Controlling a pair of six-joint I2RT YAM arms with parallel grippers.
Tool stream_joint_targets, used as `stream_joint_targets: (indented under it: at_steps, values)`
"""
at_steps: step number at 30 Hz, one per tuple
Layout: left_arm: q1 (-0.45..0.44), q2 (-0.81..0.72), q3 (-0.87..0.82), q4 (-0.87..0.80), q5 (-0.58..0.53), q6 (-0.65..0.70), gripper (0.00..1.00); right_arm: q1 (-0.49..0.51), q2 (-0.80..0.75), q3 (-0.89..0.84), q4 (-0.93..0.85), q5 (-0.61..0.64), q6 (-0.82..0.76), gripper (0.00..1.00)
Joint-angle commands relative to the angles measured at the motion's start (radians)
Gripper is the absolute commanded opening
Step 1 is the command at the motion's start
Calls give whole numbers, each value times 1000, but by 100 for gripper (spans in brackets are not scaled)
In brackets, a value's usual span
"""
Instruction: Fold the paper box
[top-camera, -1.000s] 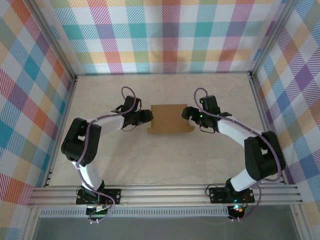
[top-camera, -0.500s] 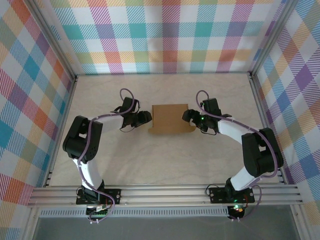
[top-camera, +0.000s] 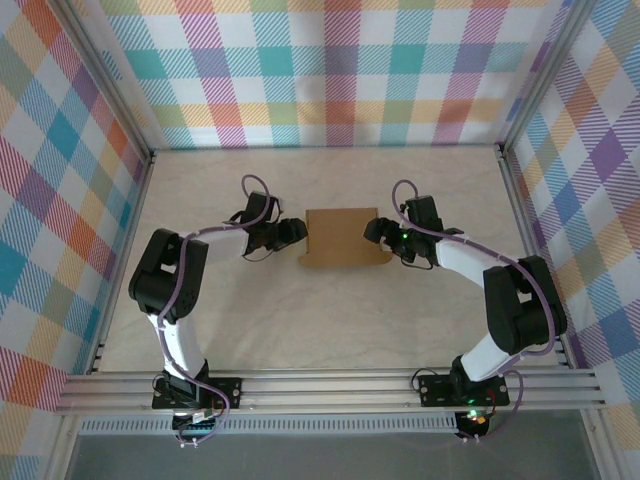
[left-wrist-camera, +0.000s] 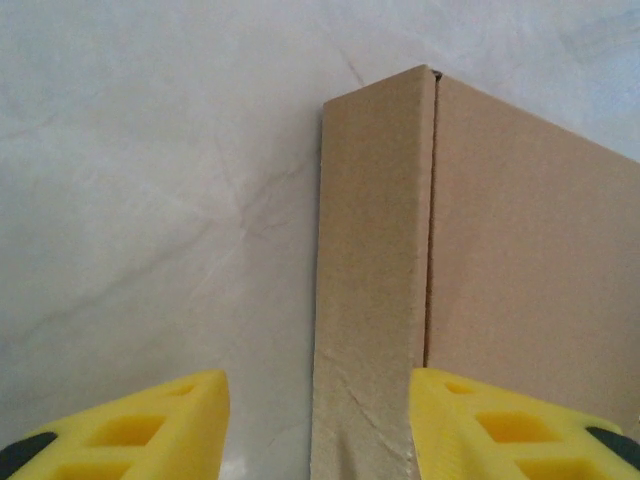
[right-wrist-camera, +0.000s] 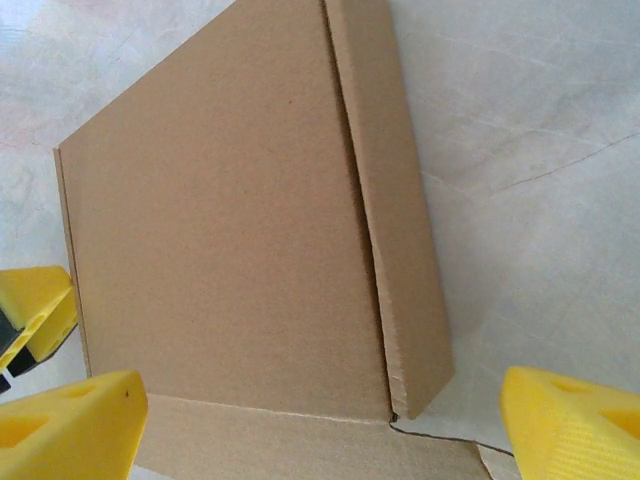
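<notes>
So the paper box (top-camera: 343, 238) sits around the middle of the table (top-camera: 330, 320), a pale surface with faint marble-like veins, right between the two arms. It's plain brown corrugated cardboard with a matte, slightly fuzzy face, and from above it reads as a shallow rectangle with a small tab poking out at each near corner.

The left gripper (top-camera: 297, 231) is at the box's left end. In its wrist view, chunky yellow fingers (left-wrist-camera: 120, 435) with moulded pockets straddle a narrow flap, with a crease line between that strip and the wider panel beside it. The jaws are parted, not clamped: one finger is against the flap and the other is well clear of it.

The right gripper (top-camera: 375, 230) is at the right end, jaws spread wide and grasping nothing. Its wrist view shows the broad flat panel (right-wrist-camera: 220, 220) and a long side strip with a rough cut corner.
</notes>
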Motion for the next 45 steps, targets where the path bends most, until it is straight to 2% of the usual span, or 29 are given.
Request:
stream_joint_targets:
  at_steps: [1,8,16,22,25,33,38,39,45]
  values:
    - [-6,32,12,-12,20,-7,48,-5,-1,-7,22,-17,7,91]
    - [7,10,-18,-31,-14,17,45,-5,2,-1,17,-16,3,91]
    - [-21,-54,33,-90,-18,48,53,-8,4,6,19,-19,6,90]
    - [-41,-14,52,-76,-1,35,62,-7,7,0,20,-24,9,91]
    - [-42,-1,45,-59,6,21,63,-10,5,-2,19,-21,8,90]
    - [-33,23,28,-57,1,29,43,-17,-3,-10,22,-25,11,90]
    - [-18,25,-23,-26,20,20,38,-24,-14,-20,35,-34,14,91]
    - [-11,22,-41,-10,29,10,34,-27,-16,-23,40,-38,17,91]
    - [41,32,-100,67,104,-34,27,-54,4,-35,100,-107,43,91]
